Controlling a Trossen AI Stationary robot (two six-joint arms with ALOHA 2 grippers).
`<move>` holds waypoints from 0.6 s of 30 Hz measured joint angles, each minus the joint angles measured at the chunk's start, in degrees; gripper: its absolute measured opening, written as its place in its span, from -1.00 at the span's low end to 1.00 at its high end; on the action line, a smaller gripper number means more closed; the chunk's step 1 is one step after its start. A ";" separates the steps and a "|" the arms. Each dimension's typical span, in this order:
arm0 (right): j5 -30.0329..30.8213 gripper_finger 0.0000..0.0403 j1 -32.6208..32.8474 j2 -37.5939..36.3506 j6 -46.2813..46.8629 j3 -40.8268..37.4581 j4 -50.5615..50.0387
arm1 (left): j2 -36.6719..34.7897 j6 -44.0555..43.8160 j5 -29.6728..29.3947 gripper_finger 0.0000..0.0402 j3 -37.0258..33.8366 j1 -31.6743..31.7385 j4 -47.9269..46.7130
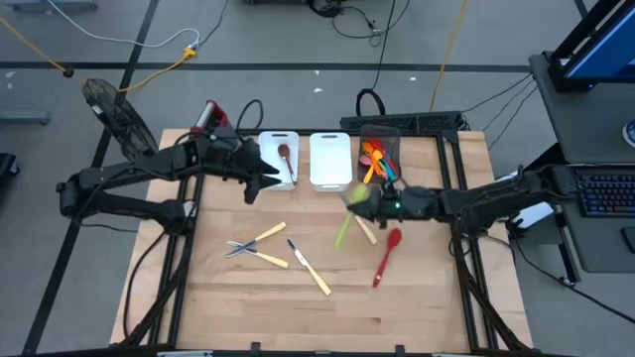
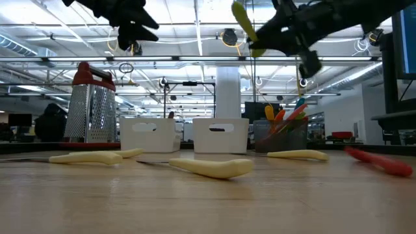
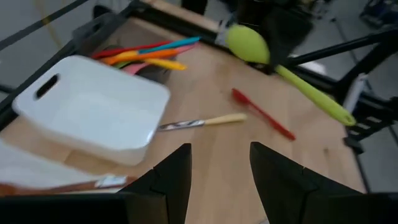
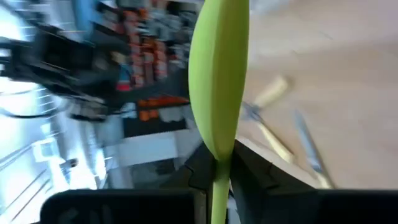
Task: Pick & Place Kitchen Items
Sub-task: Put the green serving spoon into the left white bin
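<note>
Right wrist view | right gripper (image 4: 217,171) clamped on green spoon (image 4: 219,81), bowl beyond fingertips

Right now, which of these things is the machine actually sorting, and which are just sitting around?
Part of the job:
- green spoon, held in the right gripper
- red spatula
- yellow-handled utensils
- colourful utensils in the dark bin
- wooden spoon in a white bin

Just lying about:
- box grater
- fan
</note>
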 joint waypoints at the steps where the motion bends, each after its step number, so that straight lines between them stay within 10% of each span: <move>1: -0.87 -0.86 -1.15 0.00 -1.80 0.02 1.82 | 0.38 -0.41 0.00 -0.16 0.00 -0.75 0.88; 18: -8.46 -0.86 -9.07 6.85 -23.03 0.07 16.61 | 17.04 -23.06 12.69 -0.16 0.02 -7.29 25.89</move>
